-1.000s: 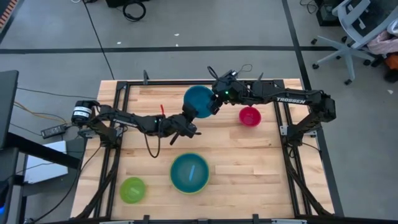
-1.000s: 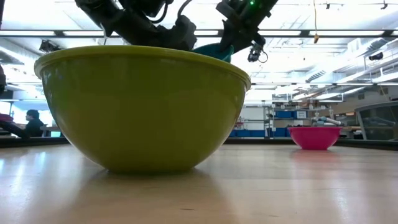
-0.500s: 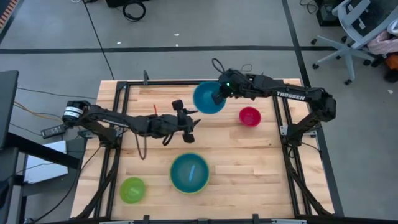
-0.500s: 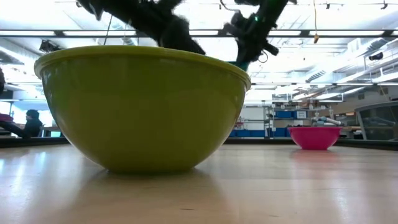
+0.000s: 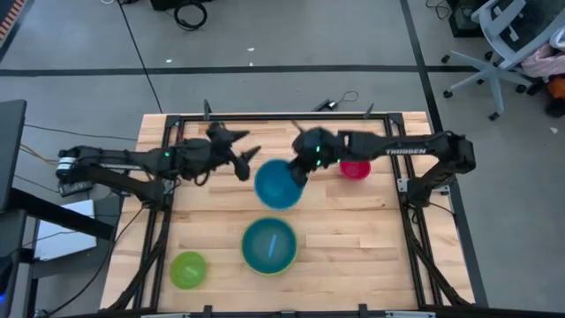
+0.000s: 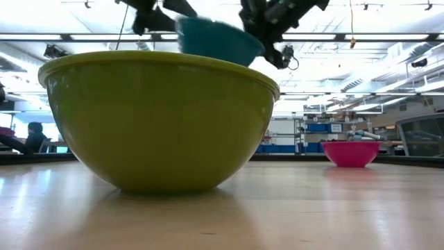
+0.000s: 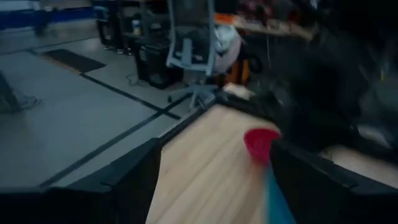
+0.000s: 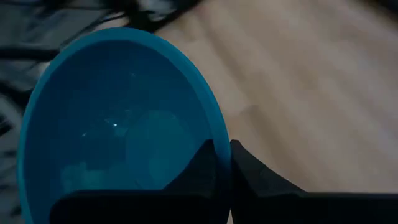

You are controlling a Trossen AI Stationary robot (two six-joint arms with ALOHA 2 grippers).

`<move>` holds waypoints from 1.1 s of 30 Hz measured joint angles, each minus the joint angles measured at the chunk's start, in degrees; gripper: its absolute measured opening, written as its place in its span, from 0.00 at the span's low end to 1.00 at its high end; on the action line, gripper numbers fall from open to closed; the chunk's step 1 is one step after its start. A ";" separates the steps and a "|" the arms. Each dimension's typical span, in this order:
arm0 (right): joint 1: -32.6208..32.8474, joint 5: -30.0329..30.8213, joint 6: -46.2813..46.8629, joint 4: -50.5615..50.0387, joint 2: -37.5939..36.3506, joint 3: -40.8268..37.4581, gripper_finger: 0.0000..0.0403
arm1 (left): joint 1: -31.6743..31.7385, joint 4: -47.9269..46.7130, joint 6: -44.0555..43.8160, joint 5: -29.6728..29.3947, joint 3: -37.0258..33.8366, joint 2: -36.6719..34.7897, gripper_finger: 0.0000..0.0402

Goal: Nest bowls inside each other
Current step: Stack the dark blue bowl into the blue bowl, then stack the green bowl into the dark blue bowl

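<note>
A teal blue bowl [image 5: 277, 184] hangs above the middle of the table, with my right gripper [image 5: 303, 168] shut on its right rim. The low view shows this bowl [image 6: 218, 40] high above the other bowls. My left gripper [image 5: 247, 159] is open just left of it, raised and touching nothing. The large lime green bowl [image 5: 248, 263] sits on its base near the front, with the light blue bowl [image 5: 269, 245] inside it. The small lime green bowl [image 5: 188, 269] stands at the front left. The magenta bowl [image 5: 356, 168] stands at the far right. My right gripper pinches the teal bowl's rim [image 8: 212, 132] with one finger [image 8: 202, 163] inside the bowl and the other [image 8: 249, 171] outside. The fingers come from the table's right, slanting down. The bowl is lifted clear of the table, its opening up.
Bare wood lies between the bowls and along the far edge. A black frame [image 5: 168, 177] borders the table. An office chair [image 5: 508, 44] stands on the floor beyond the far right corner.
My left gripper has opened, let go of the teal bowl, rolled, and drawn back up toward the table's left. My right gripper has shut on the bowl's rim and carried it from the far side toward the near edge, above the middle.
</note>
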 joint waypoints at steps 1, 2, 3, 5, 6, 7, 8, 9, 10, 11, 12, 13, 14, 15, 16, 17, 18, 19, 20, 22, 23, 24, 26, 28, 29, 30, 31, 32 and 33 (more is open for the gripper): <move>1.54 -0.97 0.09 1.50 0.28 -0.57 0.05 | 0.92 -1.43 -1.23 0.06 0.00 -1.23 0.74; 3.23 -1.70 0.05 2.75 1.16 -1.02 0.05 | 1.69 -2.86 -2.18 0.09 0.00 -2.11 0.73; 4.75 -2.21 -0.25 4.51 1.79 -1.08 0.05 | 2.50 -3.59 -2.88 0.11 0.00 -2.76 0.73; 7.60 -2.89 -1.56 6.80 3.38 -1.05 0.05 | 3.87 -6.16 -4.18 0.09 -0.04 -3.75 0.73; 8.74 -3.20 -2.14 7.47 3.89 -1.08 0.05 | 4.21 -6.59 -5.02 -0.01 -0.01 -3.85 0.72; 9.60 -3.41 -2.41 8.21 4.46 -1.08 0.05 | 4.63 -7.37 -5.81 0.05 0.02 -4.14 0.72; 10.37 -3.61 -2.76 9.15 5.53 -1.03 0.05 | 4.93 -8.96 -6.53 0.18 -0.02 -4.29 0.72; 11.01 -3.66 -2.90 9.58 6.30 -0.97 0.05 | 4.92 -9.86 -7.43 0.25 -0.04 -4.18 0.72; 11.44 -3.69 -3.06 9.34 7.31 -0.97 0.05 | 4.95 -10.19 -8.57 0.46 -0.02 -4.02 0.72; 11.75 -3.67 -3.39 9.07 8.41 -0.99 0.05 | 4.93 -11.45 -9.73 0.58 0.00 -3.94 0.72; 12.20 -3.67 -3.63 9.29 9.44 -1.03 0.05 | 4.87 -13.15 -10.95 0.80 -0.02 -3.88 0.72; 12.70 -3.65 -3.71 9.52 10.61 -1.05 0.05 | 4.82 -14.09 -12.49 1.21 -0.02 -3.75 0.72; 13.28 -3.65 -3.78 10.07 11.47 -1.05 0.05 | 4.75 -14.90 -14.10 2.06 -0.02 -3.43 0.72; 13.84 -3.69 -3.80 10.52 12.22 -1.05 0.06 | 4.50 -16.31 -15.82 2.83 0.00 -3.16 0.72; 14.34 -3.98 -3.74 11.10 13.06 -1.05 0.08 | 4.32 -18.13 -17.68 4.07 0.00 -3.04 0.72; 14.89 -4.13 -3.49 12.01 13.71 -1.05 0.12 | 4.06 -19.77 -19.80 5.19 -0.02 -2.95 0.72; 15.45 -4.08 -3.44 12.83 14.42 -1.05 0.16 | 3.61 -21.03 -22.03 6.17 -0.04 -2.91 0.72; 15.91 -3.96 -3.38 13.43 14.98 -1.05 0.21 | 3.19 -22.13 -24.63 7.24 -0.04 -2.72 0.72; 16.36 -3.62 -3.41 14.31 15.23 -1.05 0.26 | 2.67 -23.25 -27.31 8.05 0.00 -2.62 0.72; 17.02 -2.74 -3.81 16.04 15.21 -1.05 0.36 | 1.17 -26.25 -32.78 9.81 -0.02 -2.43 0.72; 17.24 -1.41 -3.85 16.77 15.05 -1.04 0.41 | 0.26 -27.33 -35.28 10.42 -0.04 -2.43 0.72; 17.40 0.19 -3.94 16.89 14.59 -0.99 0.45 | -0.80 -28.28 -37.70 11.55 -0.03 -2.45 0.72; 17.54 3.61 -4.20 16.23 13.28 -0.99 0.51 | -3.29 -31.84 -41.84 14.38 -0.02 -2.54 0.72; 16.99 7.39 -4.63 15.51 11.11 -1.01 0.55 | -6.57 -36.37 -44.75 17.65 -0.02 -2.47 0.72; 16.51 9.25 -4.96 14.71 9.90 -0.99 0.56 | -8.67 -38.95 -46.16 19.44 -0.02 -2.47 0.72; 15.78 10.69 -5.47 13.74 8.54 -0.99 0.56 | -11.03 -41.60 -47.68 20.95 -0.02 -2.47 0.72; 14.91 11.74 -5.90 12.57 7.27 -0.99 0.56 | -13.49 -44.31 -49.44 22.53 -0.02 -2.44 0.72; 13.92 12.24 -6.23 10.94 5.96 -0.99 0.56 | -16.14 -46.92 -51.25 23.91 -0.02 -2.18 0.72; 12.78 12.40 -6.62 9.08 4.76 -0.99 0.56 | -19.13 -49.06 -53.10 24.90 -0.02 -1.92 0.72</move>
